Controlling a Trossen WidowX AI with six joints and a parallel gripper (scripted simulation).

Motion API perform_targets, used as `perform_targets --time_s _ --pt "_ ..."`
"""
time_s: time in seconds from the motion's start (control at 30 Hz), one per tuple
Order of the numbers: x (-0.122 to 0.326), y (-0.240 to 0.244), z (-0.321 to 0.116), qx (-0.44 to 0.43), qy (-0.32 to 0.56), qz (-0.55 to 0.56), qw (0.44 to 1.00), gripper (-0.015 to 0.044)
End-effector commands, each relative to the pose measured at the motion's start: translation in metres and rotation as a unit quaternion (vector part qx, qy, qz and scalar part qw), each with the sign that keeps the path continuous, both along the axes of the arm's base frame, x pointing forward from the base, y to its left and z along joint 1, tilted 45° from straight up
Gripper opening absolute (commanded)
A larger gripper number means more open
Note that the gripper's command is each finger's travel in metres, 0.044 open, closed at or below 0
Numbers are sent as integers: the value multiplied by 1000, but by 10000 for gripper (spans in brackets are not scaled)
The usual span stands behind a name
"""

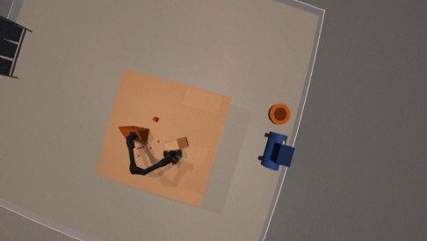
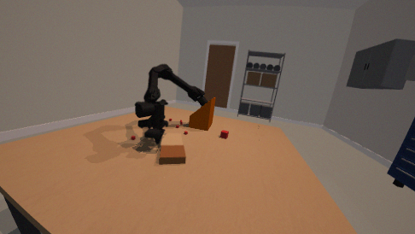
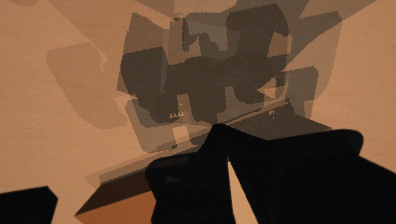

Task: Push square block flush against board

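i had the pincer (image 1: 175,157) (image 2: 158,141) (image 3: 217,127) together, its two fingertips meeting with nothing between them. from the wrist it showed as a black shape over the near part of the view, partly hiding the two task pieces.

the brown block (image 1: 183,142) (image 2: 172,152) (image 3: 120,210) lay flat on the wooden table (image 1: 132,97) (image 2: 256,179) (image 3: 30,100), end to end with the pale board (image 1: 170,145) (image 2: 172,138) (image 3: 239,192). from above i could make out no gap between them, though i couldn't tell whether a whole side touched or whether their edges were exactly even. my pincer was down beside the pale one, on its long side; whether it touched, i couldn't say.

the black arm (image 1: 131,154) (image 2: 154,81) reached out in a bend from the orange wedge (image 1: 140,133) (image 2: 204,117). a red cube (image 1: 155,119) (image 2: 225,134) sat on the tabletop near the wedge, well apart from the pair, and smaller red bits lay scattered around the arm.
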State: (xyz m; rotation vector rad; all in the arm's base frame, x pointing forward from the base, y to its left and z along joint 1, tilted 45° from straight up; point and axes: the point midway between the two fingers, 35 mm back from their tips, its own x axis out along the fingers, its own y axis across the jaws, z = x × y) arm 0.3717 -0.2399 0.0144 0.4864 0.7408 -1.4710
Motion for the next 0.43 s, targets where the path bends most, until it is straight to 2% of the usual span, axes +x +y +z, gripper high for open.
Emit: perform_targets --time_s 0.0,0.4 --pt "-1 5 -5 1 0 0 1000 0" --pt "0 2 -3 1 0 0 1000 0"
